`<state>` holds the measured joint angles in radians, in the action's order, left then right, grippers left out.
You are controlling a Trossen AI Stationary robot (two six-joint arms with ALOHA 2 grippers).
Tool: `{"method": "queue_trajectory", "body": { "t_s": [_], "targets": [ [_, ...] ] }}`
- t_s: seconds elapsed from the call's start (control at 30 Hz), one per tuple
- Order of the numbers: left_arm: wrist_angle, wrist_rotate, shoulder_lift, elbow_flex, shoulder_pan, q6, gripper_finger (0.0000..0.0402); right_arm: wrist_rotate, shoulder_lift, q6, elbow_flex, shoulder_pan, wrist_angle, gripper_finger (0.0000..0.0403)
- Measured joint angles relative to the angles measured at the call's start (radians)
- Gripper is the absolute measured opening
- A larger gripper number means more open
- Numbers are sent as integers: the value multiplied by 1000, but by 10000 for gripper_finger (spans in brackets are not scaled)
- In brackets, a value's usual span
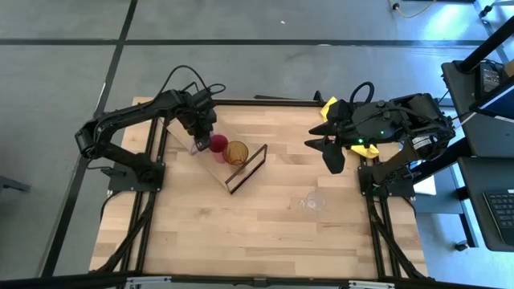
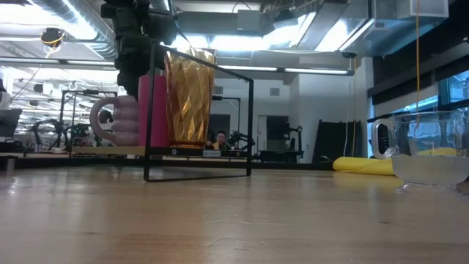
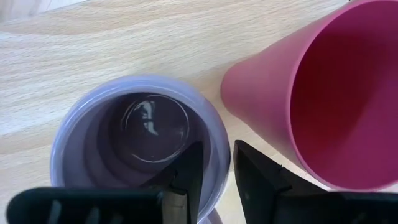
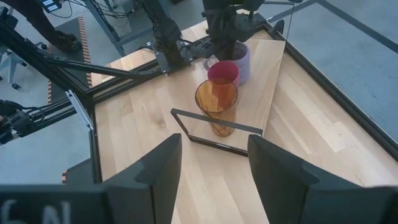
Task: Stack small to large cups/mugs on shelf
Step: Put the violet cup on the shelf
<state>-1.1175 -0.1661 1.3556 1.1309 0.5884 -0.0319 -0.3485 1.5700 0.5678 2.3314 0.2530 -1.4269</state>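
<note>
Three of the four vessels stand in a row on the flat light-brown shelf board (image 1: pixel 181 136): the purple handled mug (image 4: pixel 241 62), the shorter red cup (image 4: pixel 222 73) touching or just beside it, and the tall amber translucent tumbler (image 4: pixel 216 106) nearest the upright black wire frame (image 1: pixel 246 168). I have my left claw (image 3: pixel 216 171) over the mug, its fingers set narrow astride the rim wall, one inside and one outside on the side facing the red cup, so I read it as pinching that rim, or just about to let it go. My judgement is that the step in hand is seating the mug in its place in the row. To do it well I would keep the mug level and check that its base sits flat on the board. Then I would spread the fingers only a little, since the outer finger has hardly any room before it meets the red cup, and lift straight up. Looking down into the mug I see only a bare glossy bottom; the red cup also shows nothing inside. The small clear glass (image 1: pixel 313 201) stands alone on the wooden worktop (image 1: pixel 265 233), well apart from the shelf, and holds nothing I can make out. My right claw (image 1: pixel 325 146) waits about half open above the worktop's right side, holding nothing.
</note>
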Motion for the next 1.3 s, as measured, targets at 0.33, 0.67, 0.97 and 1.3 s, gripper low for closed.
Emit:
{"method": "queue_trajectory", "body": {
  "t_s": [0.33,0.67,0.97,1.3],
  "targets": [
    [-73,29,-1,166,3,-23,84,0,0,0,0,0,0,186],
    [-223,201,-1,278,58,-73,82,0,0,0,0,0,0,186],
    [-154,171,0,113,255,-56,80,2,0,0,0,0,0,186],
    [-3,68,0,-5,322,-57,80,1,0,2,0,0,0,186]
  ]
}}
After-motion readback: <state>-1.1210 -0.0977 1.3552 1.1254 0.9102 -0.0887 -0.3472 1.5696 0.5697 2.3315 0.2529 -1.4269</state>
